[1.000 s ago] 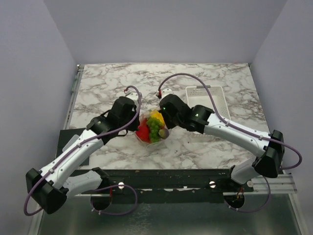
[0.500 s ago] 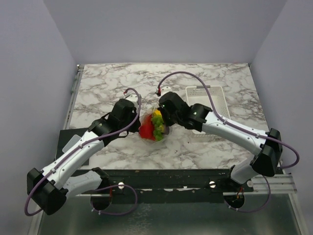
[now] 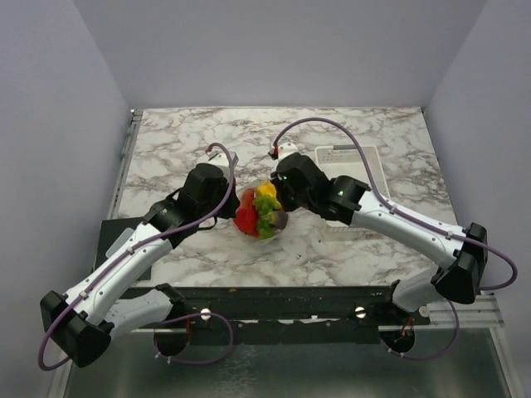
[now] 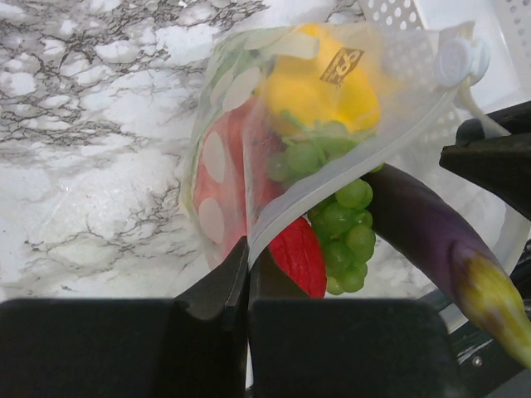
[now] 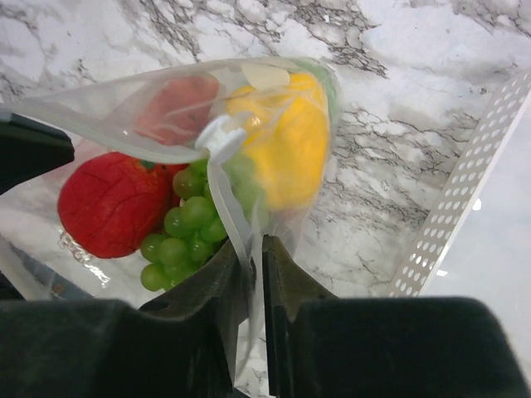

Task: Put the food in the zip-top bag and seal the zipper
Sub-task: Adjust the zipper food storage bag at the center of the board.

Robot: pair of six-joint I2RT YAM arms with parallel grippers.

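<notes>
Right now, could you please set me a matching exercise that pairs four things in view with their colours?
Things:
1. lemon
2. grapes
3. basket
4. long piece beside the grapes

Colours:
a. white
b. purple with a yellowish tip
c. yellow
d. green

Pairs: 1-c, 2-d, 3-a, 4-b.

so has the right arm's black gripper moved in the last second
Yes, slightly. In the top view the right gripper, opening around the edge of the clear dotted plastic bag, has shifted towards the far left corner of the white perforated plastic basket.
</notes>
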